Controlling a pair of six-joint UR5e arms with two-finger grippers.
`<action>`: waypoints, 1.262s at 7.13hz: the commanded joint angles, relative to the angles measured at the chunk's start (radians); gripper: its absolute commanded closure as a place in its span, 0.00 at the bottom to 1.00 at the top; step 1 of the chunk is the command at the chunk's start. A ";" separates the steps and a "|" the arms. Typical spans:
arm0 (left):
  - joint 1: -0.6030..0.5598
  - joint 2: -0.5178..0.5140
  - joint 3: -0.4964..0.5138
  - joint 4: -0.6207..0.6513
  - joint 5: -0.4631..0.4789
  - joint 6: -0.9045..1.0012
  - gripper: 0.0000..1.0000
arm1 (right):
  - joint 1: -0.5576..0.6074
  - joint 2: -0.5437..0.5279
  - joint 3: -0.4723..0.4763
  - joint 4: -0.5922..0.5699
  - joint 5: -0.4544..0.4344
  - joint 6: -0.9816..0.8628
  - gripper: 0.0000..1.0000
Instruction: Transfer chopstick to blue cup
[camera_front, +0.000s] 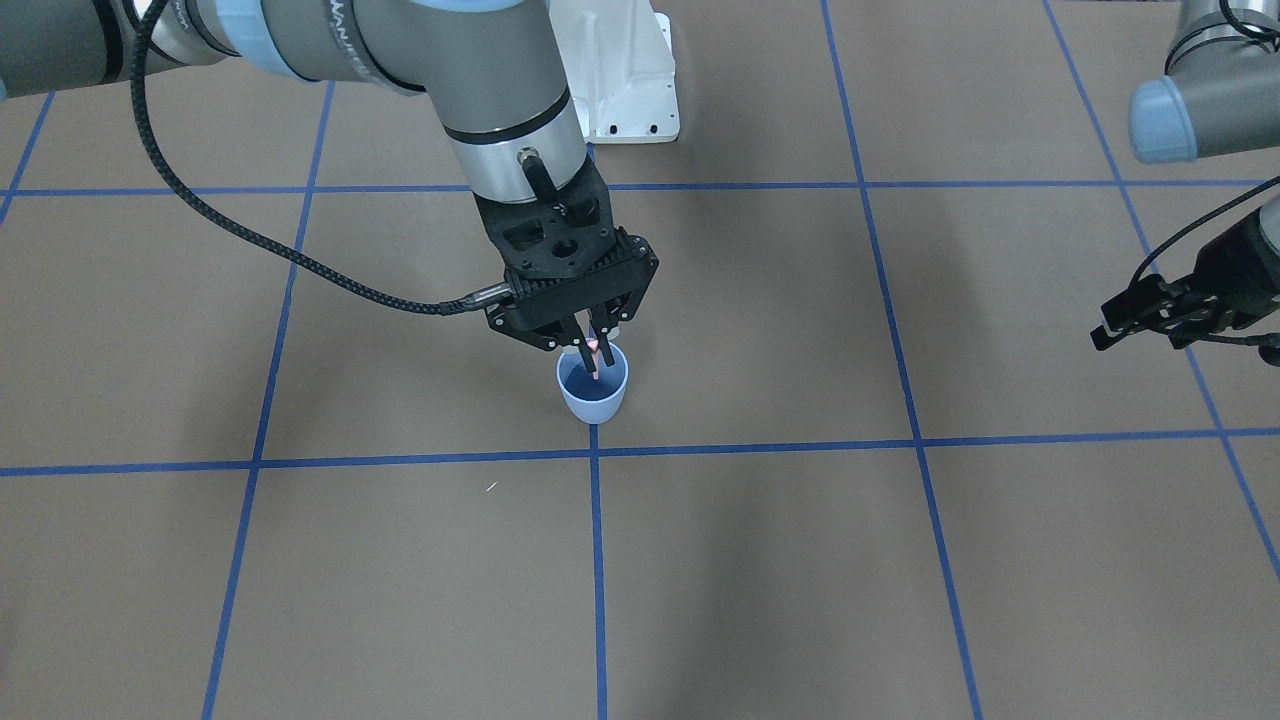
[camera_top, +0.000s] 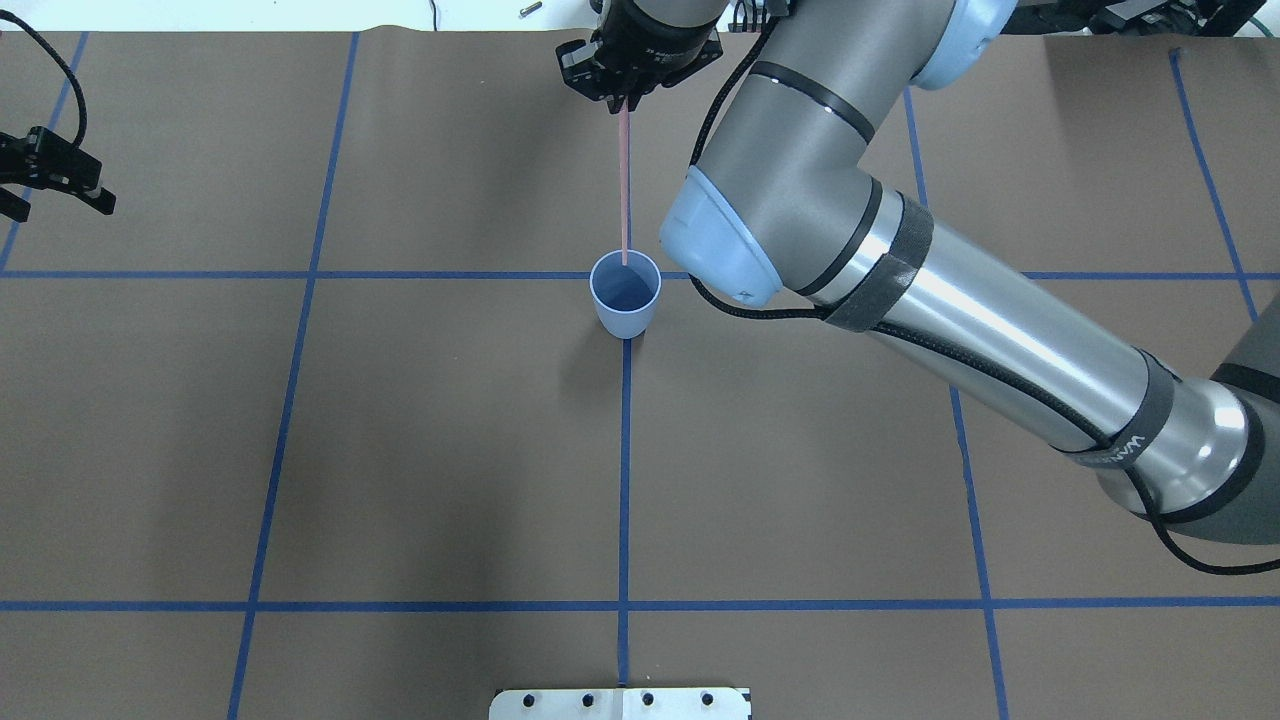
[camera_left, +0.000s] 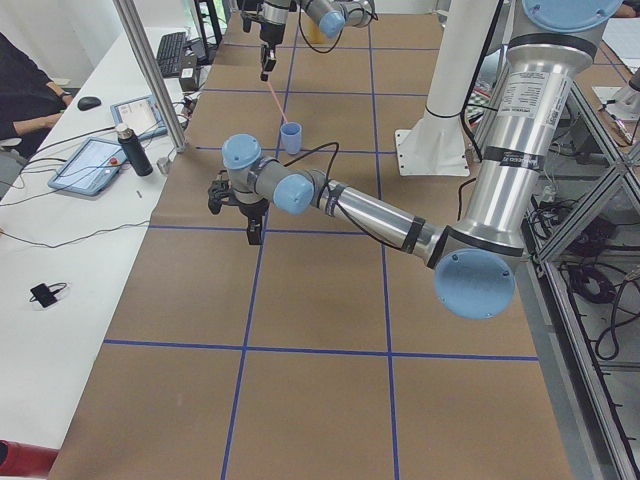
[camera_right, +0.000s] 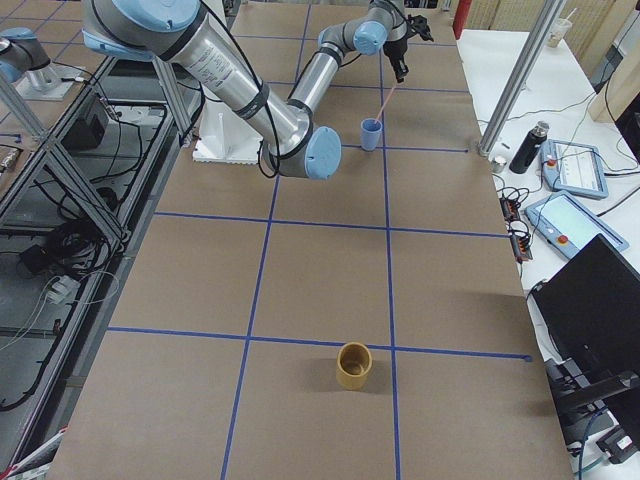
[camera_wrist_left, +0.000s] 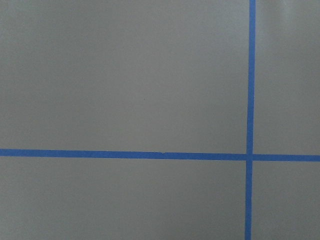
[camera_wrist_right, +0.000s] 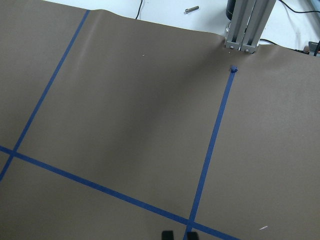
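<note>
The blue cup (camera_top: 625, 300) stands upright on a blue tape line near the table's middle; it also shows in the front view (camera_front: 592, 395). My right gripper (camera_top: 621, 100) hangs above it (camera_front: 593, 352), shut on a thin pink chopstick (camera_top: 624, 185). The chopstick points down and its lower tip sits inside the cup's mouth (camera_front: 596, 366). In the right wrist view only the close-set fingertips (camera_wrist_right: 168, 235) show; the chopstick and cup are out of view. My left gripper (camera_top: 58, 208) is open and empty, far off at the table's side (camera_front: 1108, 322).
A brown cup (camera_right: 353, 365) stands alone at the table's far right end. A tiny white fleck (camera_front: 491, 487) lies on the brown mat in front of the blue cup. The white arm base plate (camera_top: 620, 703) sits at the robot's edge. Tablets and a bottle (camera_left: 133, 150) are on the side bench.
</note>
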 joint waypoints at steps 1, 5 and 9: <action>-0.005 -0.007 0.027 -0.004 -0.001 0.002 0.02 | -0.045 -0.006 -0.003 0.005 -0.036 0.003 1.00; -0.005 -0.010 0.035 0.004 -0.001 0.000 0.02 | -0.074 -0.085 -0.023 0.149 -0.066 0.001 0.01; -0.042 0.001 0.036 -0.004 0.002 0.015 0.02 | 0.005 -0.390 0.267 0.140 -0.048 -0.013 0.00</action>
